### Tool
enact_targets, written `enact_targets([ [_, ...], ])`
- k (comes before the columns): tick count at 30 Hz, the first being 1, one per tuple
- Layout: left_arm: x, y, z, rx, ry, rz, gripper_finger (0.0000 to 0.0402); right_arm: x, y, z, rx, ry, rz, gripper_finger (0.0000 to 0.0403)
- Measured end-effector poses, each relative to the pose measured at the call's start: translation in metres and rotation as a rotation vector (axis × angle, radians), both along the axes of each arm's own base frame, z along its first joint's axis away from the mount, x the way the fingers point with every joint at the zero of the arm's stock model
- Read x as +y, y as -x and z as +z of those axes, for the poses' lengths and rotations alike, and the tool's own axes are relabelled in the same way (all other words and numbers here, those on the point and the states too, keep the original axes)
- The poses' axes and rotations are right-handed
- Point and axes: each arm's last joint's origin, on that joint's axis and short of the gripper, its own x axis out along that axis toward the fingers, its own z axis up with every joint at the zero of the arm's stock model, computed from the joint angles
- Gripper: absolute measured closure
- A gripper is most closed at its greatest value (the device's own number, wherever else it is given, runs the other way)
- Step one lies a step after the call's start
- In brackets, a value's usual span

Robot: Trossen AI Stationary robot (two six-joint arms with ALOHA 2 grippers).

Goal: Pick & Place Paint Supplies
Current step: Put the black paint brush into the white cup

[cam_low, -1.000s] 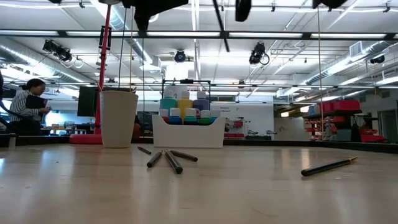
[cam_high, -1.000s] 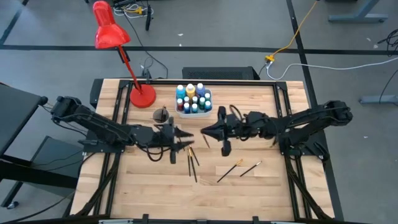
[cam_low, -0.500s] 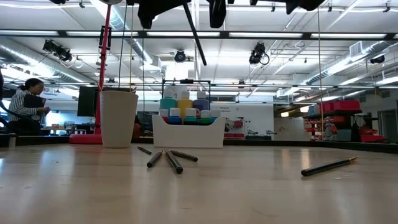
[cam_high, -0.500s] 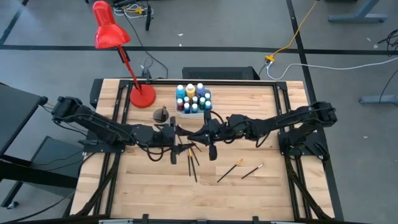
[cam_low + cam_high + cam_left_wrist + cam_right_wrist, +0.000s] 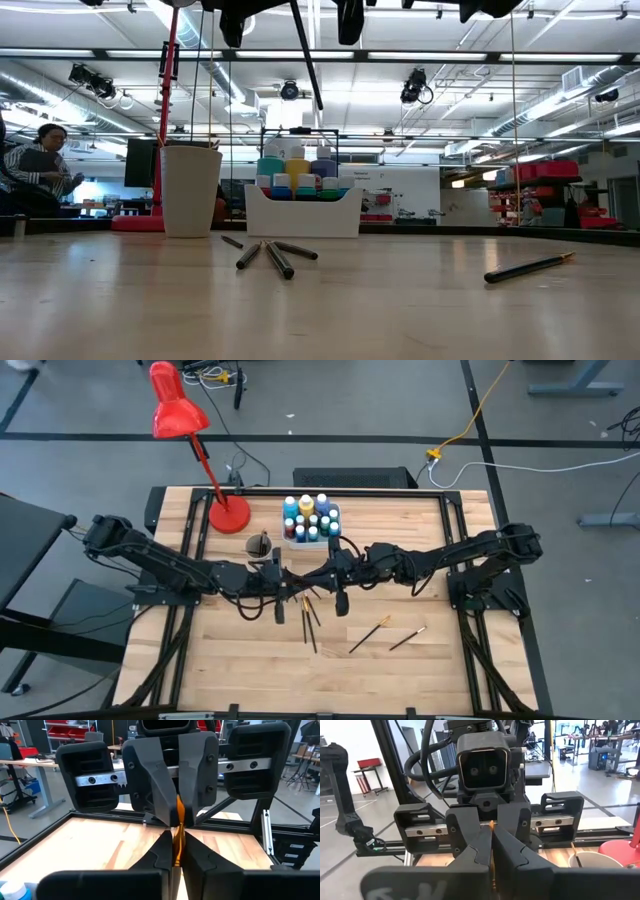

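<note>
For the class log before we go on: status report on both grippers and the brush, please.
Left gripper and right gripper both shut on one paintbrush, mid-air handover above table centre. More brushes loose on the table. Nothing blocking.

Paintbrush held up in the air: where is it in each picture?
High view: thin wooden-handled paintbrush, picture's middle.
Low view: slanted, dark, top middle.
Left wrist view: orange, centre.
Right wrist view: thin, centre.
Shared landmark: red desk lamp.

A red desk lamp (image 5: pixel 178 415) stands on the pale wooden table (image 5: pixel 430 660). Blue, teal, yellow and white paint bottles (image 5: pixel 310 518) fill a white holder (image 5: pixel 303 212); the cup (image 5: pixel 190 190) is white.
</note>
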Motion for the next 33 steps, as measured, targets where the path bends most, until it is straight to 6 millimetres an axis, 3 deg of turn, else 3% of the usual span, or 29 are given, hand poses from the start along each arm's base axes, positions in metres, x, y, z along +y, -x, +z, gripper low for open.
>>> enact_targets([
  [6, 0.000, 0.000, -0.002, 0.023, -0.007, 0.009, 0.0366, -0.001, 0.000, -0.002, 0.021, 0.043, -0.032, 0.0373],
  [15, 0.006, 0.009, -0.006, 0.121, 0.007, 0.115, 0.0378, -0.006, 0.001, -0.017, 0.180, 0.073, -0.183, 0.0282],
  [24, 0.020, 0.053, 0.008, 0.184, 0.027, 0.479, 0.0373, -0.007, 0.005, -0.034, 0.356, 0.045, -0.209, 0.0224],
  [33, 0.027, 0.066, 0.012, 0.152, -0.030, 0.734, 0.0371, -0.007, 0.006, -0.037, 0.387, -0.011, -0.215, 0.0218],
])
